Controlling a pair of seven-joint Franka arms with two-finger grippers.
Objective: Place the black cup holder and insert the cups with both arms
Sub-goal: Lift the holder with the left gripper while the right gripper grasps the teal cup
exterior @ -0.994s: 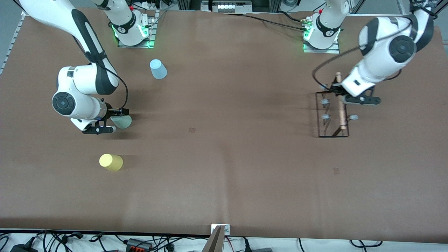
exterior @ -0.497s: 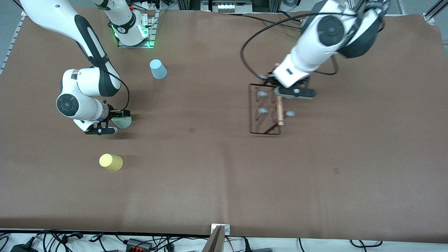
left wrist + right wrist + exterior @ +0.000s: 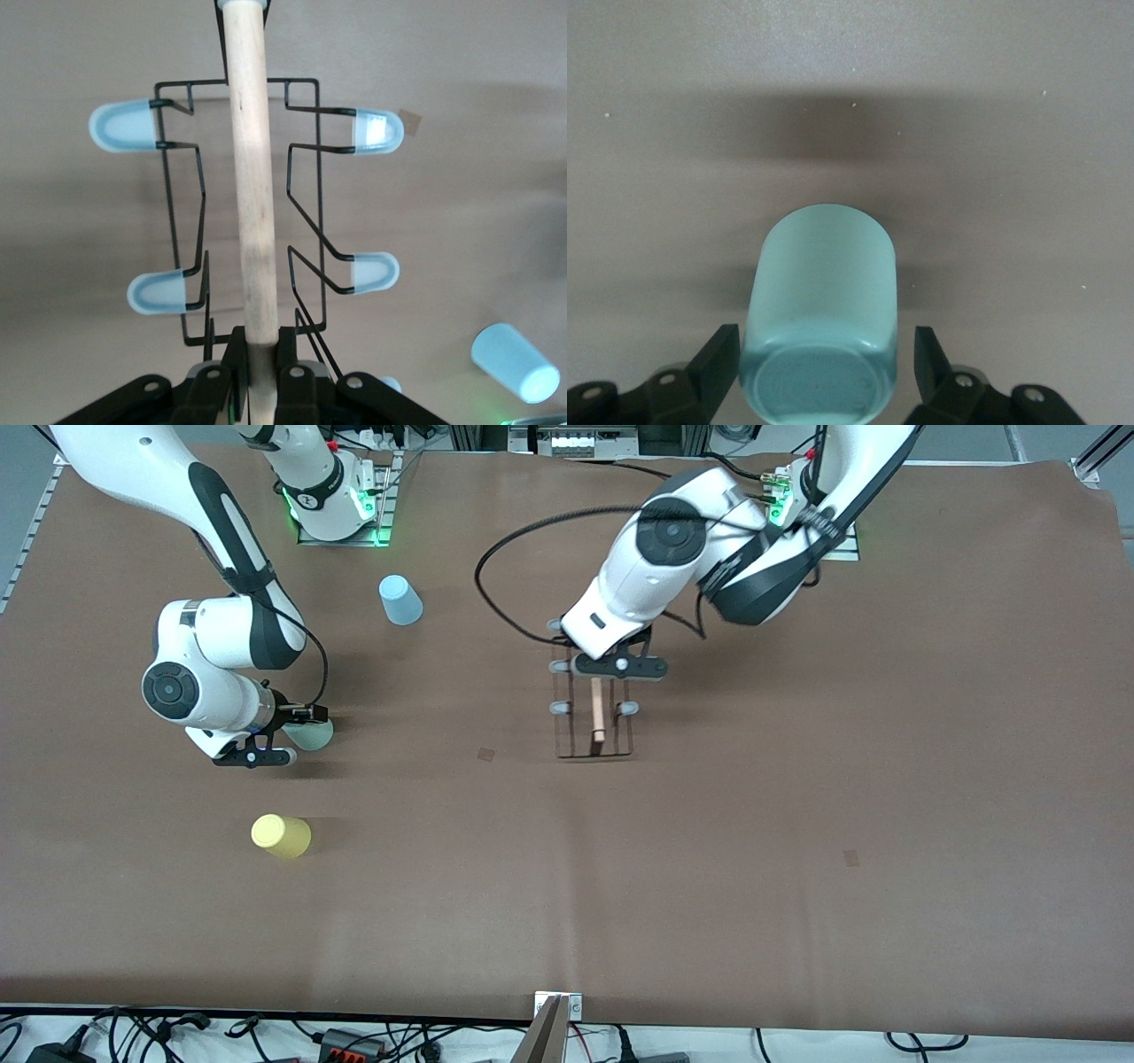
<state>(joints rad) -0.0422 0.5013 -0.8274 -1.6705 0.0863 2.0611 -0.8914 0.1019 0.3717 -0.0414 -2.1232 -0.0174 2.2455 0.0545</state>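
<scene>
Under the left end effector [image 3: 611, 666], clamped rod of half-hidden black cup holder [image 3: 594, 732]; right end effector [image 3: 282, 735] apart around grey-green cup [image 3: 312, 734].

1. From the front, the right arm's gripper covers only part of the pale green cup [image 3: 312, 734]; much of it shows.
2. In the right wrist view, the right gripper [image 3: 819, 365] has a small gap either side of that cup, so contact is unclear.
3. The left gripper [image 3: 257, 354] hides the wooden rod's [image 3: 251, 177] end on the black cup holder [image 3: 301, 221].
4. The left wrist view's edge crops one grey-tipped peg [image 3: 387, 384].
</scene>
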